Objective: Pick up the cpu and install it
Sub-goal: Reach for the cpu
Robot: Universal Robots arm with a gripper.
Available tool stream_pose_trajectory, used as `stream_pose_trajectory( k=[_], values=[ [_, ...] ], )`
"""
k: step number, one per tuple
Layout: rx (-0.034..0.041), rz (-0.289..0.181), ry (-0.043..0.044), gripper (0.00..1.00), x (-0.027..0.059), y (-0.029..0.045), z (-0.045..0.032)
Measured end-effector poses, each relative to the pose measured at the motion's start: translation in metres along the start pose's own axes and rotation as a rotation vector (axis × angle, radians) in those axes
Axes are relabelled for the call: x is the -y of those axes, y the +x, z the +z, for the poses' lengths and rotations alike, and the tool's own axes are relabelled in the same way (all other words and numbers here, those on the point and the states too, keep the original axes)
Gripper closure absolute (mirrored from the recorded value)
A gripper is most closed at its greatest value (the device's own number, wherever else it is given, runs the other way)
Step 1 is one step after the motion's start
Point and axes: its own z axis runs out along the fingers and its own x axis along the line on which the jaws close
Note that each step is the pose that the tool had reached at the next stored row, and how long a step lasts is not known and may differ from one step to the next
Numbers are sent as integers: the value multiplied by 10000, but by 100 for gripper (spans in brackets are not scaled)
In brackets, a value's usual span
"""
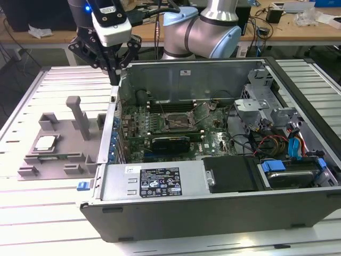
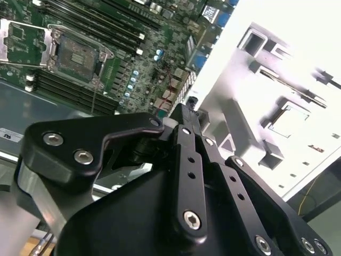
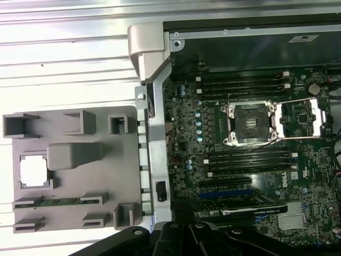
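Silver-topped cpu (image 1: pixel 45 143) lies flat in its recess in the grey tray (image 1: pixel 66 145), at the exterior view's left, beside the case (image 1: pixel 213 213). The gripper (image 1: pixel 113 79) hangs above the case wall, between tray and open socket (image 1: pixel 178 122), fingers together, holding nothing. Step in hand, as judged: reaching for the cpu. Grip opposite edges (never the underside), keep it level and clear of the post (image 1: pixel 79 114).

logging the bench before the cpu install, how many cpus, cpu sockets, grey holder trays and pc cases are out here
cpu: 1
cpu socket: 1
grey holder tray: 1
pc case: 1
total: 4
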Motion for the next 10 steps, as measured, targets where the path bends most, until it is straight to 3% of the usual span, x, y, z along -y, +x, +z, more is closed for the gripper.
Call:
stream_pose_trajectory(
  k=[10],
  values=[
    [8, -1, 0, 89, 0, 232, -5]
  ],
)
